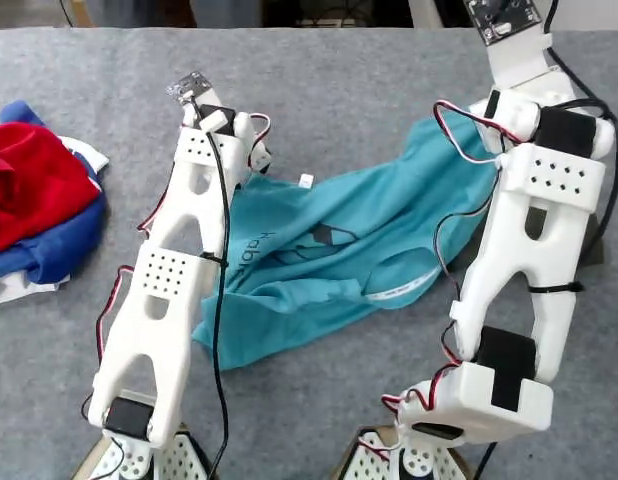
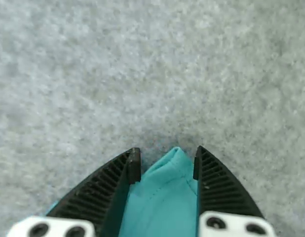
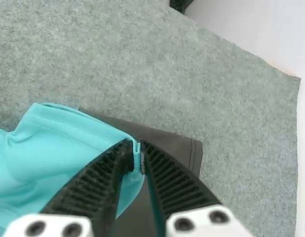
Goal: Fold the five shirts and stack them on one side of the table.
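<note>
the two arms' white bases sit at the near edge of the table [image 1: 389,70], and the teal shirt [image 1: 339,240] lies rumpled between them, stretching from the left arm across to the far right. the left gripper [image 2: 166,157] has a corner of that shirt between its ribbed fingers, which stand a little apart with cloth filling the gap, but it is not yet clamped on the fabric at the grey surface. the right gripper [image 3: 136,148] is pressed nearly together, pinching the shirt's hemmed edge over a dark grey cloth [image 3: 177,143] lying under it on the right. holding two far corners at once will probably serve to pull the shirt taut and flat before a fold; it is not folded yet. nothing here acts as a bin; the collecting place is the pile at the far left, where a red shirt [image 1: 29,180] rests on a blue one [image 1: 59,250] with white cloth [image 1: 19,290] beneath.
</note>
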You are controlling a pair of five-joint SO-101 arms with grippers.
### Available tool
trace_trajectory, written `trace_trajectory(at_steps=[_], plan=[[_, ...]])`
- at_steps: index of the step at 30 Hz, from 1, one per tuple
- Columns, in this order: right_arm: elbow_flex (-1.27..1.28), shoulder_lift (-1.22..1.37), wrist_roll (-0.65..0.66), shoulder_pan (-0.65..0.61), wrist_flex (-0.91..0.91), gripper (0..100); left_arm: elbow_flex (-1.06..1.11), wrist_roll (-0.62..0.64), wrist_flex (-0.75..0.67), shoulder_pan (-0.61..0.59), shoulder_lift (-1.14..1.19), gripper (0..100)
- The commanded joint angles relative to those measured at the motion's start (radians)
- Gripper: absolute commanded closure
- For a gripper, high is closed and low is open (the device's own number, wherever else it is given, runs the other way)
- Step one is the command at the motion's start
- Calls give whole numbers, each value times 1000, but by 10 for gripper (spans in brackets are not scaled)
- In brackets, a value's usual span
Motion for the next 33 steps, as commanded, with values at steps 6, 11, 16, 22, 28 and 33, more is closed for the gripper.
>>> trace_trajectory(at_steps=[6,11,16,22,28,33], plan=[[-4,-5,12,-14,-20,985,-61,6,5,-7,-31,804],[-4,-7,12,-14,-20,985,-219,0,63,-13,-43,805],[-4,-7,12,-14,-20,985,-260,0,69,27,-48,804],[-4,-5,12,-14,-20,985,-205,5,29,59,-2,805],[-4,-5,12,-14,-20,985,-196,5,17,50,55,805],[-4,-5,12,-14,-20,985,-197,6,18,53,86,805]])
